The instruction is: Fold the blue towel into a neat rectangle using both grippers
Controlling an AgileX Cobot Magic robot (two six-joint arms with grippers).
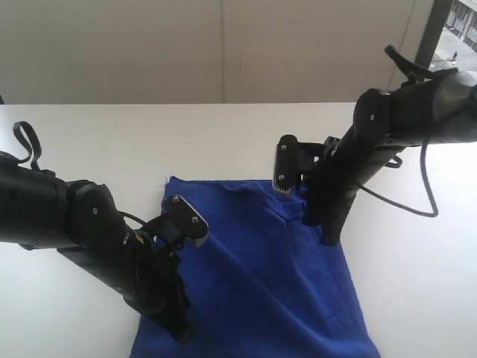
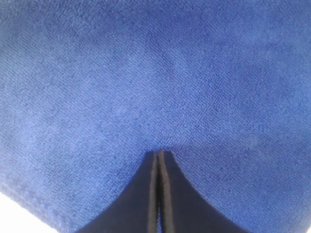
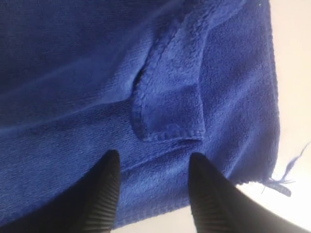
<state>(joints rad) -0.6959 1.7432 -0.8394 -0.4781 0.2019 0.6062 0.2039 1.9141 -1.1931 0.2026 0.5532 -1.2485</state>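
Note:
The blue towel (image 1: 261, 261) lies rumpled on the white table (image 1: 223, 134), reaching from the middle to the front edge of the exterior view. My left gripper (image 1: 179, 332) points down at the towel's left edge near the front. In the left wrist view the towel (image 2: 146, 73) fills the frame and the left gripper (image 2: 159, 153) is shut, with no cloth visible between its pads. My right gripper (image 1: 332, 237) hangs over the towel's right edge. In the right wrist view it (image 3: 154, 158) is open, straddling the towel (image 3: 73, 97) just below a folded-over hemmed corner flap (image 3: 170, 111).
Bare white table (image 3: 291, 48) shows beside the towel's hem, where a loose blue thread (image 3: 286, 170) sticks out. A sliver of table (image 2: 7, 213) appears past the stitched hem in the left wrist view. A pale wall stands behind the table.

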